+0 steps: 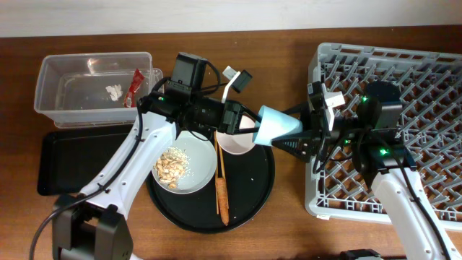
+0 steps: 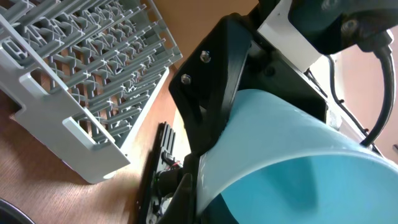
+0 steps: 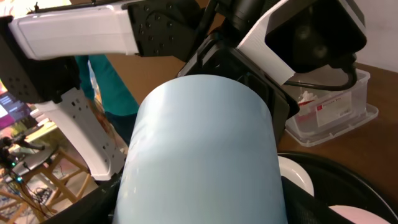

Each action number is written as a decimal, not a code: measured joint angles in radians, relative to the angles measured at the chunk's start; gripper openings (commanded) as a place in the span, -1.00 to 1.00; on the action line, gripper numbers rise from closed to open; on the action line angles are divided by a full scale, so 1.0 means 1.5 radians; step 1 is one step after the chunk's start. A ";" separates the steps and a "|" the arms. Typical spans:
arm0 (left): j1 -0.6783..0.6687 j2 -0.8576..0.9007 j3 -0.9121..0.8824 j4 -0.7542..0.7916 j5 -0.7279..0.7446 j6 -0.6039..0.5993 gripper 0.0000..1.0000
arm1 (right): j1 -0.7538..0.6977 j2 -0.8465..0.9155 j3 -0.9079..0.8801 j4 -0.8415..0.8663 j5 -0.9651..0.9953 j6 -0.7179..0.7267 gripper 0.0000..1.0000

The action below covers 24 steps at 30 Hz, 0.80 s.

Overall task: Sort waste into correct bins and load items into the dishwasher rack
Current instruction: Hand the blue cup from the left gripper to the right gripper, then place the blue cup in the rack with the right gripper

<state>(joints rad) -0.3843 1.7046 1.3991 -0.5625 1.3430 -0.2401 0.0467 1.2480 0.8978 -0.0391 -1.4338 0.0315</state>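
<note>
The light-blue cup [image 1: 278, 124] hangs on its side above the table, between both grippers. My left gripper [image 1: 242, 119] grips its wide rim. My right gripper [image 1: 297, 130] closes round its narrow end. The cup fills the left wrist view [image 2: 298, 155] and the right wrist view [image 3: 202, 162]. The grey-green plate [image 1: 198, 177] holds beige food scraps [image 1: 172, 166]. The white-pinkish bowl [image 1: 234, 143], chopsticks [image 1: 219, 170] and orange carrot [image 1: 221, 196] are beside it. The clear tub [image 1: 58, 79] holds the red wrapper [image 1: 133, 87] and white paper scrap [image 1: 113, 92]. The grey dishwasher rack [image 1: 419, 87] stands at the right.
The plate, bowl, chopsticks and carrot sit on a large round black tray [image 1: 256, 195]. A shallow black rectangular tray [image 1: 54, 162] lies in front of the tub. The rack's corner [image 2: 93, 81] shows in the left wrist view, the tub [image 3: 339, 112] in the right wrist view.
</note>
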 measured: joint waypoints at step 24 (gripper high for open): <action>0.217 -0.139 0.006 -0.311 -0.832 0.028 0.15 | -0.286 0.002 0.280 -0.762 0.875 0.024 0.00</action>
<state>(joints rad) -0.0593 1.4967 1.4082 -1.0286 0.0952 -0.1978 -0.3824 1.2503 1.3182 -1.1820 -0.1207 0.0669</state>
